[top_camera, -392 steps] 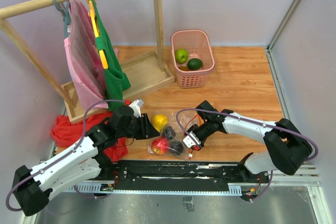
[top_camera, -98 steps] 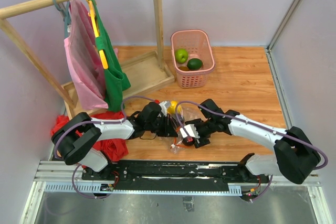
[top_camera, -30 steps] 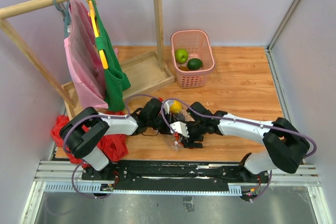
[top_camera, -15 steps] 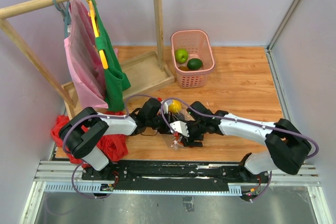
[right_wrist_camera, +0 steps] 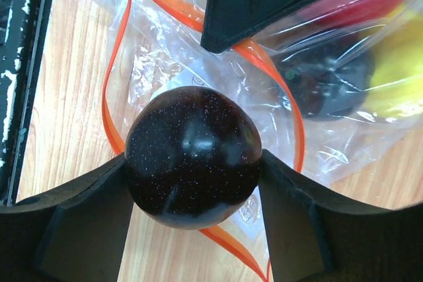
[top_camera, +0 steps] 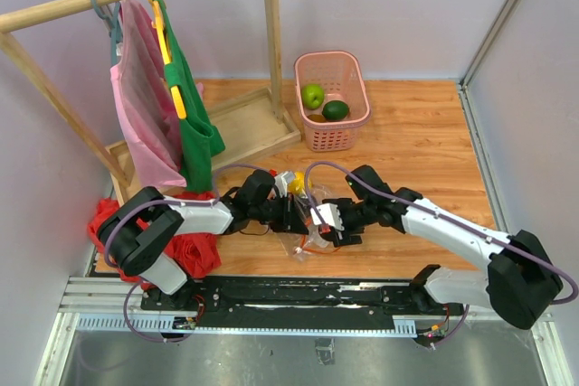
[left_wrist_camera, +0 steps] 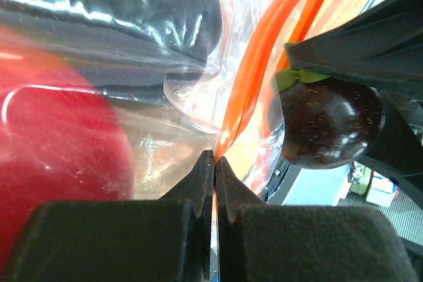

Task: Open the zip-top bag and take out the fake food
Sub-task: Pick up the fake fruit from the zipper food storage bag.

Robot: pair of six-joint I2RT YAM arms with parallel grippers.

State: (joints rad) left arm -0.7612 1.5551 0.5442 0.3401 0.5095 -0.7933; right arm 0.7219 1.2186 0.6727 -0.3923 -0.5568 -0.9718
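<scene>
The zip-top bag (top_camera: 306,241) lies crumpled on the wooden floor between the arms, its orange-red zip strip (right_wrist_camera: 115,84) gaping in a loop. My left gripper (left_wrist_camera: 213,158) is shut on the strip (left_wrist_camera: 254,84) itself. A red piece (left_wrist_camera: 53,123) and a dark piece (left_wrist_camera: 132,11) of fake food press against the plastic inside. My right gripper (right_wrist_camera: 193,163) is shut on a dark purple fruit (right_wrist_camera: 193,156), held just above the bag's open mouth. More dark (right_wrist_camera: 324,84) and yellow (right_wrist_camera: 396,77) food sits inside the bag.
A pink basket (top_camera: 355,68) at the back holds a green apple (top_camera: 313,95) and a dark green fruit (top_camera: 336,110). A wooden clothes rack (top_camera: 244,128) with hanging garments stands at the back left. A red cloth heap (top_camera: 113,223) lies by the left arm.
My right gripper now holds the dark purple fruit, still at the bag's mouth. The left gripper keeps its pinch on the bag.
</scene>
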